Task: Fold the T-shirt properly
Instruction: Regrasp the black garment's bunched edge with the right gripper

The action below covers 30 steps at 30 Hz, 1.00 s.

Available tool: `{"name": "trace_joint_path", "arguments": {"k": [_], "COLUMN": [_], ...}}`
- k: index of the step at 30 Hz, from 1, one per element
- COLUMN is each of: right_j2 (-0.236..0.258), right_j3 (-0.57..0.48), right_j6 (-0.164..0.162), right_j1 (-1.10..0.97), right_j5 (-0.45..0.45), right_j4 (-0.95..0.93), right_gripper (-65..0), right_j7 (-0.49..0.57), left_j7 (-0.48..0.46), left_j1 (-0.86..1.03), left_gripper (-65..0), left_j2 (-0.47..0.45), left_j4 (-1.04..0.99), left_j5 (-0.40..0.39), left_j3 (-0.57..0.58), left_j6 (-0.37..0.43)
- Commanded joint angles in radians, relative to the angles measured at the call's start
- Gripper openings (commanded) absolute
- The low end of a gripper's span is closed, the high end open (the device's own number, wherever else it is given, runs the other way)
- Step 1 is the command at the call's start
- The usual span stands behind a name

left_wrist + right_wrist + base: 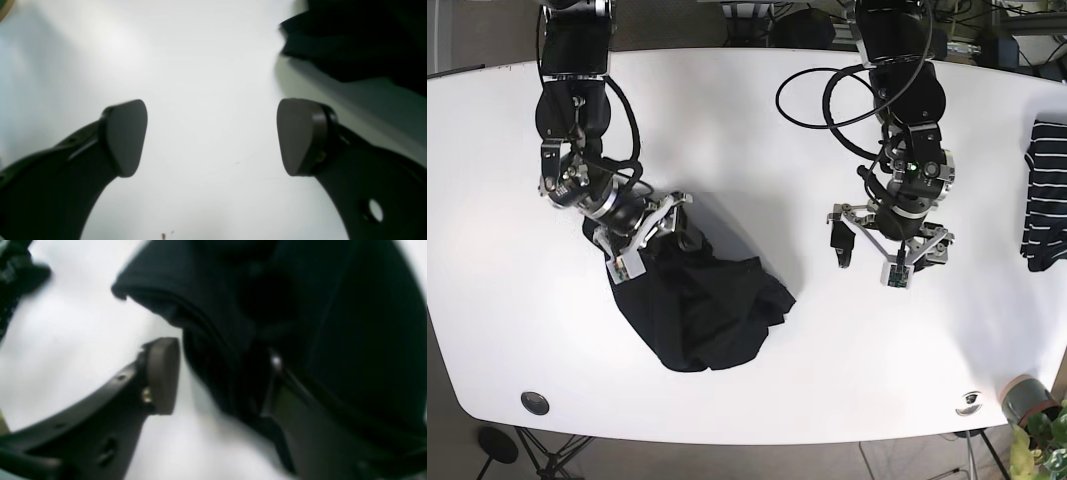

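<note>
— Left gripper first: how does it stand?

— Its two pads are spread wide apart over bare white table, with nothing between them. In the base view that gripper hangs above the tabletop, well apart from the cloth.

— And where is the black T-shirt from there?

— Off to one side. In the left wrist view only a dark edge of it shows, beyond the right-hand pad and not touching it. It lies crumpled in a heap, not flat.

— What about the right gripper?

— It sits at the heap's upper edge in the base view. In the right wrist view one pad stands clear on the table side, just beside a rolled fold of the T-shirt. The other finger shows in front of the dark fabric. A fold lies between the jaws, but the near pad does not press on it, so the jaws read as parted.

— Anything else near the left gripper?

— A striped garment lies at the table's right edge, well apart.
</note>
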Motion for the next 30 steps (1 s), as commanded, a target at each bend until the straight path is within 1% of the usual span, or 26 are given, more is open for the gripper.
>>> {"name": "trace_joint_path", "arguments": {"k": [1, 3, 6, 8, 9, 14, 20, 22, 28, 30], "right_j2": [0.006, 0.001, -0.003, -0.025, -0.028, -0.026, -0.005, 0.012, 0.078, 0.093], "right_j3": [0.003, 0.000, -0.005, -0.005, -0.003, 0.023, 0.172, 0.216, 0.282, 0.305], "right_j6": [0.008, 0.008, 0.008, 0.008, 0.008, 0.008, 0.008, 0.008, 0.007, 0.007], "right_j1": [-0.027, -0.062, -0.107, -0.133, -0.142, -0.159, -0.150, -0.145, -0.114, -0.104], "right_j5": [0.019, 0.019, 0.020, 0.020, 0.020, 0.019, 0.019, 0.019, 0.019, 0.019], "right_j4": [0.037, 0.064, 0.098, 0.115, 0.126, 0.189, 0.212, 0.209, 0.132, 0.097], "right_gripper": [-27.9, -26.2, -25.5, -25.5, -25.5, -25.2, -24.7, -24.7, -24.7, -24.7], "right_j7": [0.032, 0.032, 0.033, 0.033, 0.033, 0.032, 0.026, 0.026, 0.026, 0.027], "left_j7": [-0.026, -0.026, -0.026, -0.026, -0.026, -0.026, -0.026, -0.026, -0.028, -0.028], "left_j1": [-0.008, -0.005, -0.003, -0.002, -0.002, 0.000, 0.000, 0.000, -0.003, -0.003], "left_gripper": [-8.3, -8.3, -8.3, -8.3, -8.3, -8.3, -8.3, -8.3, -8.3, -8.3], "left_j2": [-0.015, -0.031, -0.044, -0.055, -0.058, -0.071, -0.071, -0.071, -0.069, -0.067], "left_j4": [0.016, 0.016, 0.016, 0.016, 0.016, 0.016, 0.016, 0.015, -0.013, -0.013], "left_j5": [-0.009, -0.009, -0.009, -0.009, -0.009, -0.011, -0.011, -0.011, -0.011, -0.011], "left_j3": [-0.008, -0.011, -0.012, -0.014, -0.014, -0.014, -0.014, -0.014, -0.009, -0.008], "left_j6": [-0.001, -0.001, -0.001, -0.001, -0.001, -0.001, -0.001, -0.001, -0.001, -0.001]}}
